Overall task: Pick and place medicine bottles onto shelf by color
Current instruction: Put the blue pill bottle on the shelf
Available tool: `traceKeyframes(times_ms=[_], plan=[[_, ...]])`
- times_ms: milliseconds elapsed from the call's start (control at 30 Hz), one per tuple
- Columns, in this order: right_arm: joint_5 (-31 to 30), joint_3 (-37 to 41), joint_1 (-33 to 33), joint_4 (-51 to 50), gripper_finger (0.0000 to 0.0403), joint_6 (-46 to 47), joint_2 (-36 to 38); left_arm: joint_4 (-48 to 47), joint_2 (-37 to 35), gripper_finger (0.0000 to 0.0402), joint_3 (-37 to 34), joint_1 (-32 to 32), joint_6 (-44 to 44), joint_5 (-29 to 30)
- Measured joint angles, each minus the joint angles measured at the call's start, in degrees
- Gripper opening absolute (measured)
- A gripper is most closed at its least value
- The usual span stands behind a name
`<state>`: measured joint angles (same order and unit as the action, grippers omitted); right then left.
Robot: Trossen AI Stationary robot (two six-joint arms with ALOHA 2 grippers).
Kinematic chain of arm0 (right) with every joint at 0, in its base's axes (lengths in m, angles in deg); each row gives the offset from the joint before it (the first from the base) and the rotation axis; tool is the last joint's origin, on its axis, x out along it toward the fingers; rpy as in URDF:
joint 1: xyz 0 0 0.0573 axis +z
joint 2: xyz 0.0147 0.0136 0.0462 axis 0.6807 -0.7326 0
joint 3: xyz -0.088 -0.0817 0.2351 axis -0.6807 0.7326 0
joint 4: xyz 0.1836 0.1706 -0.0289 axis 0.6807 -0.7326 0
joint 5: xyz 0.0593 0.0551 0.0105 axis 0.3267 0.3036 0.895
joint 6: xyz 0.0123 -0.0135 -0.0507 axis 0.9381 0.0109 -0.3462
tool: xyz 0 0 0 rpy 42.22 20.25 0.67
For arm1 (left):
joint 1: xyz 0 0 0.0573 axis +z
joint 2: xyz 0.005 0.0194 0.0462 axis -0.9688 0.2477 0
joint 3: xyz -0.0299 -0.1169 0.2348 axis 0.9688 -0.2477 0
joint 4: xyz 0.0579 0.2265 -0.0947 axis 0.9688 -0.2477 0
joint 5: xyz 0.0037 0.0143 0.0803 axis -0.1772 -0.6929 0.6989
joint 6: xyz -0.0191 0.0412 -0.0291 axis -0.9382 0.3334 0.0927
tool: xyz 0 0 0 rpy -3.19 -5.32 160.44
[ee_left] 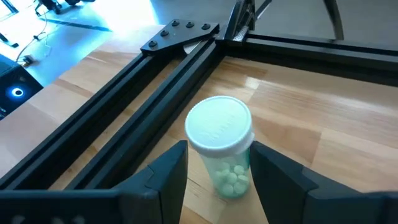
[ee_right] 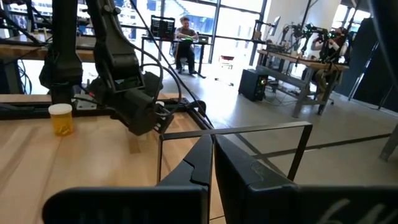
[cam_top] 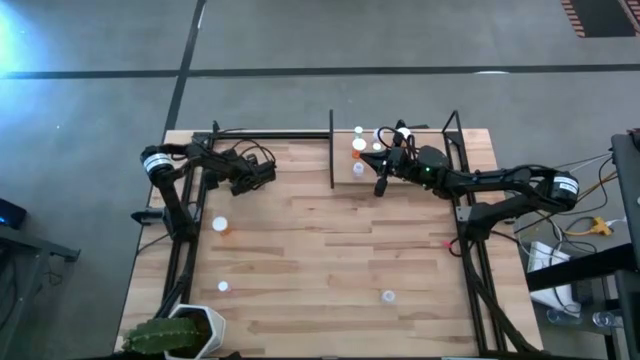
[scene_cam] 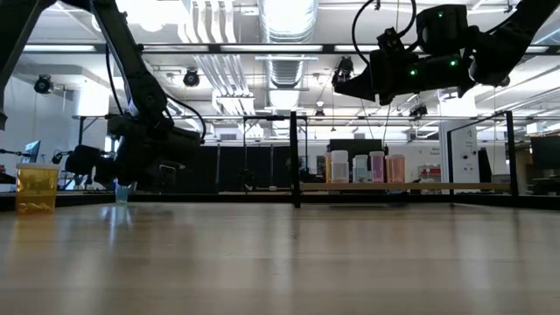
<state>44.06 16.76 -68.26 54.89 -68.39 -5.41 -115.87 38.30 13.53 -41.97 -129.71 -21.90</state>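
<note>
A clear bottle [ee_left: 219,143] with a white cap and white pills stands upright on the wood by the black frame at the table's left. It also shows in the low view [scene_cam: 122,193]. My left gripper [ee_left: 219,177] is open, with one finger on either side of the bottle's body. My right gripper [ee_right: 208,165] is shut and empty, raised above the shelf [cam_top: 410,165], as the high view [cam_top: 382,186] shows. Several bottles [cam_top: 358,150] stand on the shelf to the right of the black divider bar [cam_top: 331,150].
Loose bottles stand on the table: an orange one [cam_top: 220,226] at the left, one [cam_top: 222,287] near the front left and one [cam_top: 388,296] near the front. A potted plant [cam_top: 180,335] sits at the front left corner. Black frame rails [ee_left: 143,106] run beside my left gripper.
</note>
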Motion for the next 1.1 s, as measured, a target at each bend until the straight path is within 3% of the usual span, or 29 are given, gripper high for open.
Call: traceKeyframes(times_ms=[367,767,1100], plan=[[0.00,0.00,0.02,-0.02,0.0009,-0.05,0.00,0.04,0.00,0.0080,0.00,0.07,-0.02,0.83],[0.00,0.00,0.02,-0.02,0.0009,-0.27,0.00,-0.68,-0.37,0.0074,0.00,-2.04,0.38,0.04],[0.02,0.00,0.02,-0.05,0.0009,-0.27,0.00,-2.99,-5.91,0.0074,-0.04,-11.11,3.65,-0.06]])
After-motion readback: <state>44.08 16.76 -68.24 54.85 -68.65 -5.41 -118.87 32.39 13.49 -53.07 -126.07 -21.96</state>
